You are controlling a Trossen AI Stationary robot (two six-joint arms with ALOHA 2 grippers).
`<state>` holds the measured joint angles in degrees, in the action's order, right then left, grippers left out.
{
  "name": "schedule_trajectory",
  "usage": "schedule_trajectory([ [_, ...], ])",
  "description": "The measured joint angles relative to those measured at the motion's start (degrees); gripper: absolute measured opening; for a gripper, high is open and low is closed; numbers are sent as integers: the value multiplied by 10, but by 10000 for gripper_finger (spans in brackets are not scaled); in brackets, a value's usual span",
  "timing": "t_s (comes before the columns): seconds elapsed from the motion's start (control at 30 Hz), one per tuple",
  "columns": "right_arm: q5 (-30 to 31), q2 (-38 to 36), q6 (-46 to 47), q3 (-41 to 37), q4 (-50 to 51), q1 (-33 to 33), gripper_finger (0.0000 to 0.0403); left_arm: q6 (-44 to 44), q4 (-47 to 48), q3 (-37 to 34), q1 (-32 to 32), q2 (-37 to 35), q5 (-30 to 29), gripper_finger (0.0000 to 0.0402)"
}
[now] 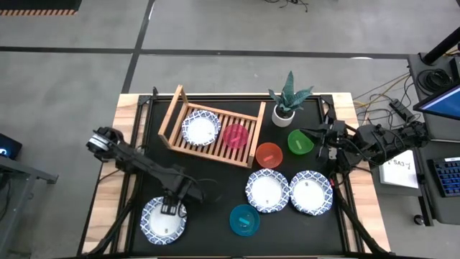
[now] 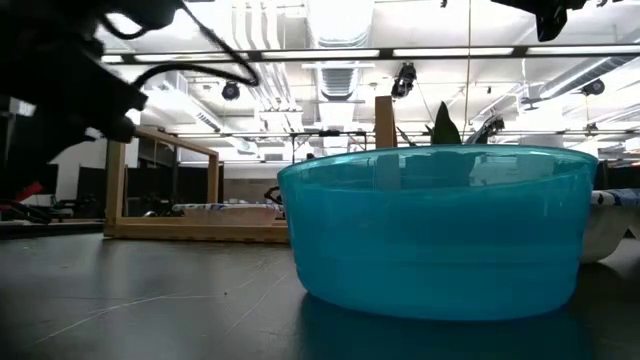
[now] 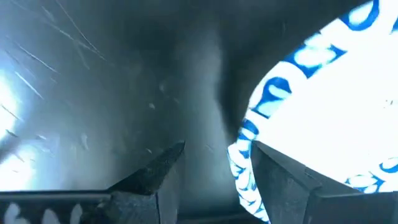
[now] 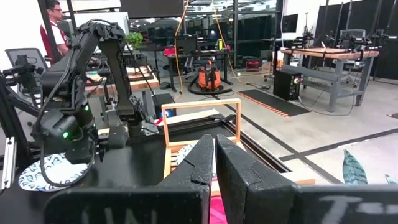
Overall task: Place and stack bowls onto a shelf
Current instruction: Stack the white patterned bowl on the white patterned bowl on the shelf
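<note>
My left gripper (image 1: 171, 209) (image 3: 214, 171) is open, down at the far rim of the blue-patterned white bowl (image 1: 164, 220) (image 3: 336, 106) near the table's near left corner. One finger stands inside the rim and one outside. The wooden shelf (image 1: 215, 128) (image 4: 199, 124) carries another patterned bowl (image 1: 200, 127) and the pink bowl (image 1: 236, 135). Two patterned bowls (image 1: 267, 191) (image 1: 310, 193), the teal bowl (image 1: 244, 220) (image 2: 440, 230), the red bowl (image 1: 269, 155) and the green bowl (image 1: 300, 142) rest on the mat. My right gripper (image 1: 318, 137) (image 4: 215, 163) is shut, raised beside the green bowl. My left gripper comes from above with its fingers across the patterned bowl's far rim (image 3: 244, 163), one finger (image 3: 283, 183) inside and one (image 3: 152, 177) outside. The rim lies close to the inner finger. I cannot tell whether it touches. The bowl sits flat on the mat.
A potted plant (image 1: 287, 101) stands at the far edge, right of the shelf. The shelf's raised frame (image 1: 172, 109) is at its left end. Bare black mat (image 1: 208, 180) lies between the shelf and the near bowls. A person (image 4: 56, 25) sits beyond the table.
</note>
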<state>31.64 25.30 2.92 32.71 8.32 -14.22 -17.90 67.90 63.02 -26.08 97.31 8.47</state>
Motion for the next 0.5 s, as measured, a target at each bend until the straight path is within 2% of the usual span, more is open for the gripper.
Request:
schedule_trajectory([
  [0.17, 0, 0, 0, 0, 0, 0, 9, -39, -2, -7, -14, -10, 30, 165],
  [0.3, 0, 0, 0, 0, 0, 0, 9, -57, -9, -7, -20, -27, 30, 165],
  [0.5, 0, 0, 0, 0, 0, 0, 9, -72, -68, -29, -22, -29, 30, 161],
])
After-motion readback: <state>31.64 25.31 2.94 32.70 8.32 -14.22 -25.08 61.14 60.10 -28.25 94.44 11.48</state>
